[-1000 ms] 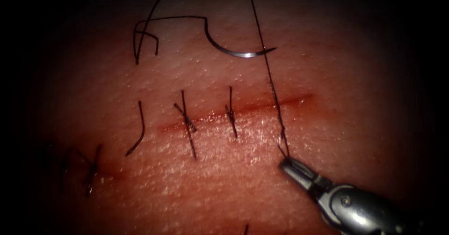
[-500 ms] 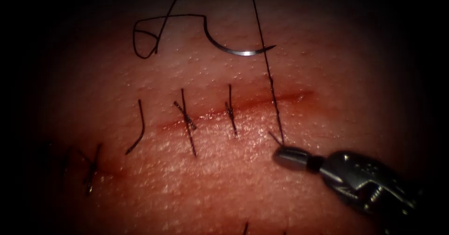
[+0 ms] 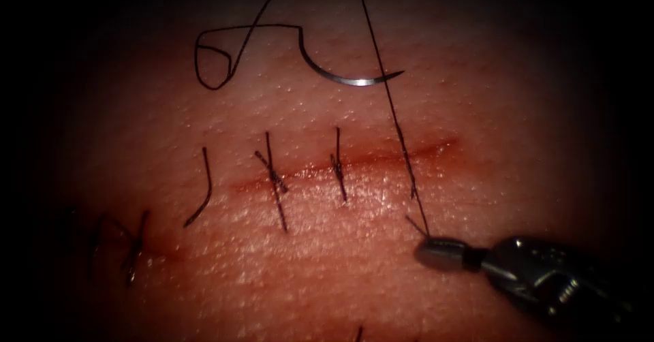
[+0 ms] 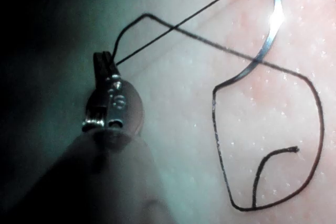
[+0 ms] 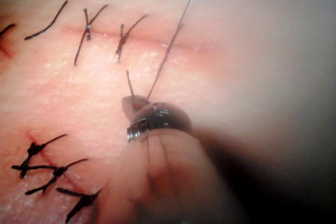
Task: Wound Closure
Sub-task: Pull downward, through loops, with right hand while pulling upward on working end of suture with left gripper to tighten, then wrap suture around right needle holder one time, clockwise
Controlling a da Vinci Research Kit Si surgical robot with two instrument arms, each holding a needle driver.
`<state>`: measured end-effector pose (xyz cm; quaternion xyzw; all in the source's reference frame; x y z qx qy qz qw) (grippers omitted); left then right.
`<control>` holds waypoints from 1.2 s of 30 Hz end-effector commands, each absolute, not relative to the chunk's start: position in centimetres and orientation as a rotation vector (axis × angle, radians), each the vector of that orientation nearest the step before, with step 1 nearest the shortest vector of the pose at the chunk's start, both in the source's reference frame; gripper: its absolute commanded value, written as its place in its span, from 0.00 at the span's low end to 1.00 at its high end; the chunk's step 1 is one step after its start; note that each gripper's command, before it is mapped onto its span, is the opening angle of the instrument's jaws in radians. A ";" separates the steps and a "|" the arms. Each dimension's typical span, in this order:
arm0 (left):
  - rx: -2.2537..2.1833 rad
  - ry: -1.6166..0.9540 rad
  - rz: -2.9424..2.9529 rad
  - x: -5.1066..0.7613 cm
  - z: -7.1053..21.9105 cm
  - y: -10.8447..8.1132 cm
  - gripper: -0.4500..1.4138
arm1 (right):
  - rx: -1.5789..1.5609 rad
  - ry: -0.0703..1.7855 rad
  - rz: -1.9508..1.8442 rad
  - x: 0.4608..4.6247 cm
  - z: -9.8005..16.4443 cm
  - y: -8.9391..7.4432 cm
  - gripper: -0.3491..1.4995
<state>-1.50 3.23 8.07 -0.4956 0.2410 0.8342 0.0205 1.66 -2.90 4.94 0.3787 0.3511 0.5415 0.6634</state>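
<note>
A small engraved marking is seen on the left gripper (image 4: pixel 103 62) wrist; it cannot be read with certainty. The left gripper is closed on the thread (image 4: pixel 178 24), which runs taut from it. The right gripper (image 3: pixel 436 252) is closed on the thread (image 3: pixel 398 137) just near the cut (image 3: pixel 354 161), at its right end; a short tail is seen beside the held point. The needle (image 3: pixel 340 76) is held by neither gripper: it is laid free on the tissue (image 3: pixel 477 110), far of the cut, not in the tissue. It is a slim curved steel piece with a bright glint mid-curve; dark thread is looped at its left. Knotted dark stitches (image 3: pixel 274 177) are seen across the cut.
</note>
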 end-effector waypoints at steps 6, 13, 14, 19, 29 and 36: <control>-1.538 0.737 2.561 -1.51 8.1 3.3 0.00 | 0.857 0.867 1.259 1.81 4.9 -2.8 0.00; -1.808 0.442 2.541 -1.58 7.4 2.5 0.00 | 0.491 1.320 0.989 1.74 4.8 -2.6 0.80; -1.808 0.442 2.541 -1.58 7.4 2.5 0.00 | 0.491 1.320 0.989 1.74 4.8 -2.6 0.80; -1.955 0.274 2.531 -1.56 6.5 1.8 0.00 | 0.378 1.402 0.891 1.64 4.6 -2.5 0.91; -2.122 0.148 2.479 -1.49 5.4 1.0 0.00 | 0.329 1.407 0.845 1.49 4.4 -2.0 0.88; -2.159 0.129 2.473 -1.45 5.0 0.8 0.00 | 0.280 1.384 0.791 1.55 4.4 -1.6 0.58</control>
